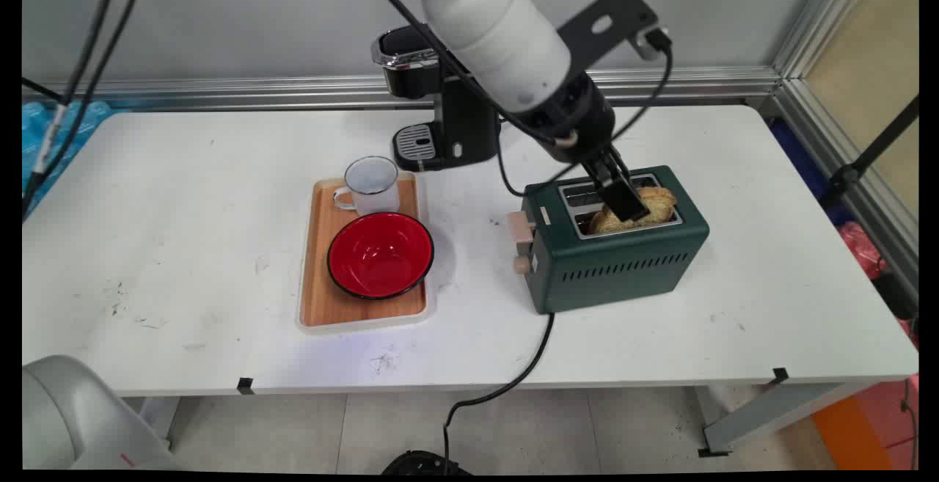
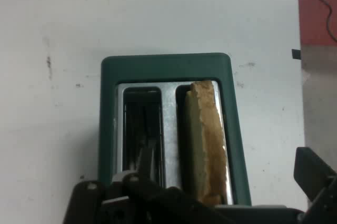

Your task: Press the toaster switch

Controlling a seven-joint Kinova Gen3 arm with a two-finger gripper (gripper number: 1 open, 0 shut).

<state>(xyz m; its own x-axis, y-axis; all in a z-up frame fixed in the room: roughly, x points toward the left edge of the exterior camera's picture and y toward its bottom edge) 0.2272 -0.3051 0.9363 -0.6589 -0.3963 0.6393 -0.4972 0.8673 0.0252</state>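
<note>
Toast point(image 2: 205, 140) in toaster point(image 2: 166, 66), second slot empty from hand view

1. The black two-finger tool point(image 1: 623, 192) covers the middle of the browned slice of toast point(image 1: 637, 210) in the dark green toaster point(image 1: 612, 243), so the main view shows only the slice's ends.
2. From the hand view the toaster's near end is lost behind the tool's linkage and the picture's bottom edge.
3. The arm hides much of the black coffee machine point(image 1: 440, 111).
4. The toaster's black power cord point(image 1: 513, 379) drops below the white desk point(image 1: 183, 247); its end is cut off.
</note>
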